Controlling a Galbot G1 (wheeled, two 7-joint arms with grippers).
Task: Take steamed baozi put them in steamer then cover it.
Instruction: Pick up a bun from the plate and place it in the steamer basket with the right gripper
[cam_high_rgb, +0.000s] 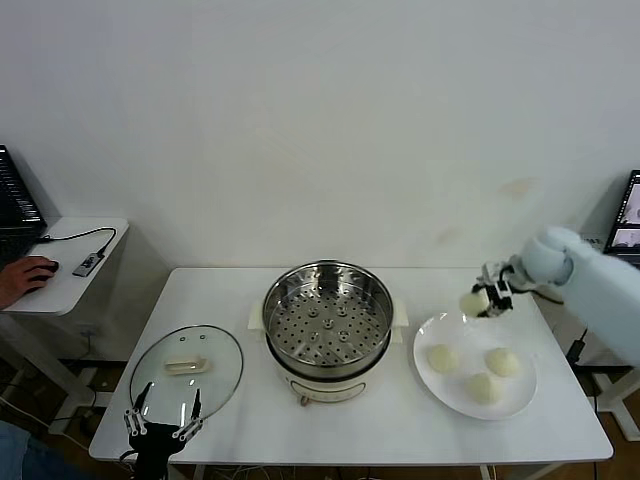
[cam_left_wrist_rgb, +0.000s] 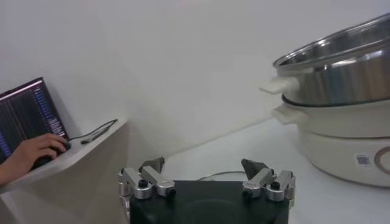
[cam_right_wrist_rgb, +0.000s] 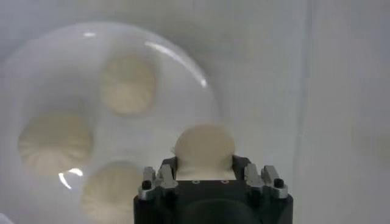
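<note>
My right gripper (cam_high_rgb: 478, 301) is shut on one cream-white baozi (cam_high_rgb: 473, 302) and holds it above the far rim of the white plate (cam_high_rgb: 437, 381); the wrist view shows it between the jaws (cam_right_wrist_rgb: 204, 148). Three more baozi lie on the plate (cam_high_rgb: 442, 357) (cam_high_rgb: 502, 361) (cam_high_rgb: 483, 388), also seen below in the right wrist view (cam_right_wrist_rgb: 127, 84). The steel steamer (cam_high_rgb: 328, 318) stands at the table's middle, its perforated tray bare; it shows in the left wrist view (cam_left_wrist_rgb: 341, 91). My left gripper (cam_high_rgb: 163, 428) is open and empty at the table's front left edge.
The glass lid (cam_high_rgb: 187, 367) with a cream handle lies flat on the table left of the steamer, just beyond my left gripper. A side table (cam_high_rgb: 70, 270) at far left carries a laptop, a cable and a person's hand on a mouse (cam_high_rgb: 28, 272).
</note>
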